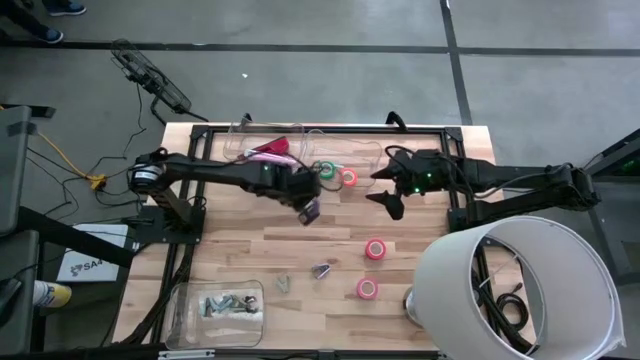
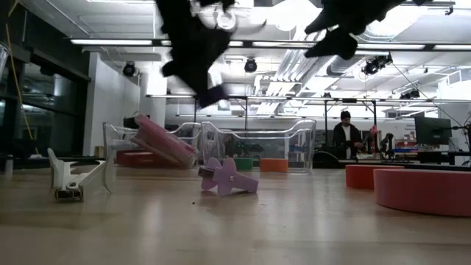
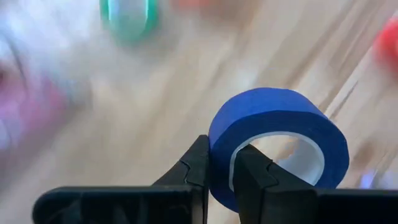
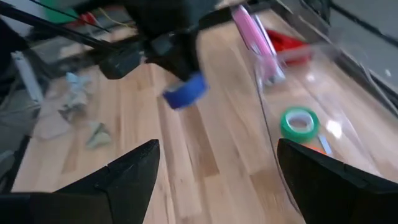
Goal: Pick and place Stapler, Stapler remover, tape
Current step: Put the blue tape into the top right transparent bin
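Blue tape roll (image 3: 273,140) clamped in my left tool (image 3: 219,171), lifted off table (image 1: 250,255). Right tool (image 4: 217,165) wide, empty. Pink rolls (image 1: 375,248), staple removers (image 1: 321,270) left.

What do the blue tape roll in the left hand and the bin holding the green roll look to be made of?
Blue tape roll: matte, paper-like masking tape with a pale inner core, probably cardboard. Bin: clear, glossy plastic by its see-through wall and glints; the green roll shows through it.
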{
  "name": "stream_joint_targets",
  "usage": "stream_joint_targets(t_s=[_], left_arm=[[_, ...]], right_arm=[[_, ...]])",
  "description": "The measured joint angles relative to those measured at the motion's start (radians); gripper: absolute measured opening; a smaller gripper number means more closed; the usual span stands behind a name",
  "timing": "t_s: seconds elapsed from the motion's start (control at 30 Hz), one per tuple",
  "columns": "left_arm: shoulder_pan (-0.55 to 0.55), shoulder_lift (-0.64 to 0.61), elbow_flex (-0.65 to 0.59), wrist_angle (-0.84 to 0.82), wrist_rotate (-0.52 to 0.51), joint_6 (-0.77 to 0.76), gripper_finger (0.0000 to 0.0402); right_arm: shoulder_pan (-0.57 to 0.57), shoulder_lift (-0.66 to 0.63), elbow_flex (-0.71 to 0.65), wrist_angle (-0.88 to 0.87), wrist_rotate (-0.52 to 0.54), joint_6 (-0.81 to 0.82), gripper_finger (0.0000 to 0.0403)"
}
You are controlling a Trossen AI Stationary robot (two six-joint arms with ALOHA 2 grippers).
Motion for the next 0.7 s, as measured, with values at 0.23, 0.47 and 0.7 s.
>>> stream_joint_targets(t_s=[0.23, 0.47, 0.7], left_arm=[[0.0, -0.009, 0.171, 0.054, -0.143, 0.207, 0.0035], [0.0, -0.009, 0.264, 0.218, -0.166, 0.393, 0.0035], [0.0, -0.008, 0.273, 0.391, -0.162, 0.504, 0.0035]], right_arm=[[0.0, 0.001, 0.0, 0.11, -0.066, -0.095, 0.0316], [0.0, 0.001, 0.0, 0.208, -0.11, -0.179, 0.0316], [0.0, 0.001, 0.0, 0.292, -0.068, -0.205, 0.0316]])
